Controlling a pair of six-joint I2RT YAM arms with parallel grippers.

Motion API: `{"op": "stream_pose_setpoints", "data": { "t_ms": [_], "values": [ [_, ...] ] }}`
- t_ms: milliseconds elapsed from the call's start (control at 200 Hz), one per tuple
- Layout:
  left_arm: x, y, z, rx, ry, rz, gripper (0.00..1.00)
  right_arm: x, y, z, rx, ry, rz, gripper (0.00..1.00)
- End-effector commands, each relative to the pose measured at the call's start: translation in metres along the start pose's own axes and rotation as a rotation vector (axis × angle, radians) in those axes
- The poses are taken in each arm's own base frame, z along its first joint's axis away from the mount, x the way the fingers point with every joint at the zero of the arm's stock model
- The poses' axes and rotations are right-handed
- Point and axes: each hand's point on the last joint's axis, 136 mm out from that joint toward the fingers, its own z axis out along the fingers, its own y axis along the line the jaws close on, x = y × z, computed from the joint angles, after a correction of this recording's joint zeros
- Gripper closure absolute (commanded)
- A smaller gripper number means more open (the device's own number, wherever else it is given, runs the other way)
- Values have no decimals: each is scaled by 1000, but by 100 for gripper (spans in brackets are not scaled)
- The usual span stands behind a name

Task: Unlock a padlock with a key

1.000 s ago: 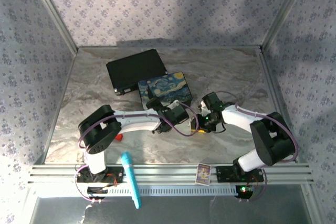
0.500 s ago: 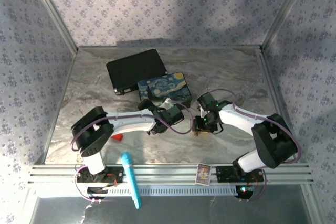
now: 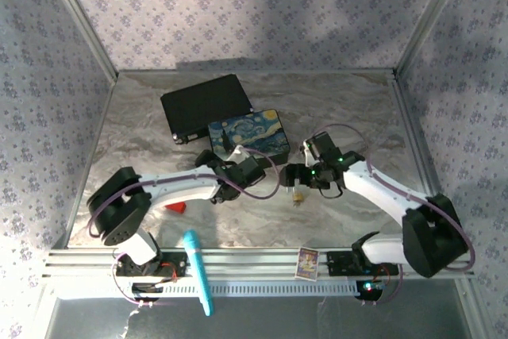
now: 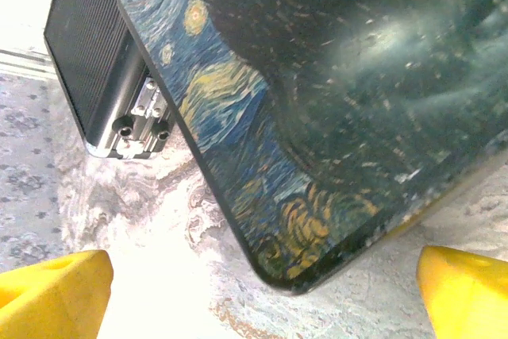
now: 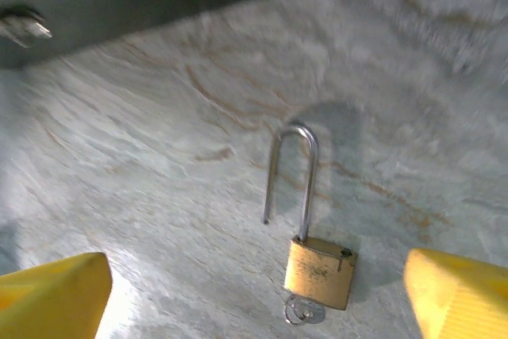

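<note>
The padlock (image 5: 320, 272) lies flat on the marbled bench (image 5: 159, 196), its shackle free at one end and a small silver key (image 5: 302, 311) at its base. The right tool (image 5: 254, 299) hovers over it with its fingers apart. The left tool (image 4: 258, 295), also spread, faces the painted box (image 4: 317, 77).

The brass padlock (image 5: 320, 273) lies flat on the marble table (image 5: 151, 196) toward 5 o'clock, its silver shackle (image 5: 308, 172) sprung open and pointing to 12, a key (image 5: 303, 311) in its base. The right tool's (image 5: 254, 295) yellow fingers (image 5: 51, 291) sit wide apart at 8 and 4 o'clock, touching nothing.
</note>
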Motion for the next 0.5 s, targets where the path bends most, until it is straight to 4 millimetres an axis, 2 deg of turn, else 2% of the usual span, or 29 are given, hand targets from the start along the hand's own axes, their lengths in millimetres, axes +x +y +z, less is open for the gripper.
{"op": "stream_pose_setpoints", "data": {
  "t_ms": [0,60,165,330,495],
  "values": [
    [-4,17,0,13,-14,-123,2,-27,-1,-32,53,-132,-44,1],
    [-1,27,1,-12,2,-143,2,-33,-4,-43,67,-171,-40,1],
    [-2,35,-8,3,-26,-173,2,-42,-9,-60,73,-240,-33,1],
    [-9,42,-30,143,-161,-306,0,-59,-21,-92,99,-379,-41,1],
    [-14,78,-42,147,-258,-493,0,-72,-51,-110,201,-487,5,1]
  ]
}}
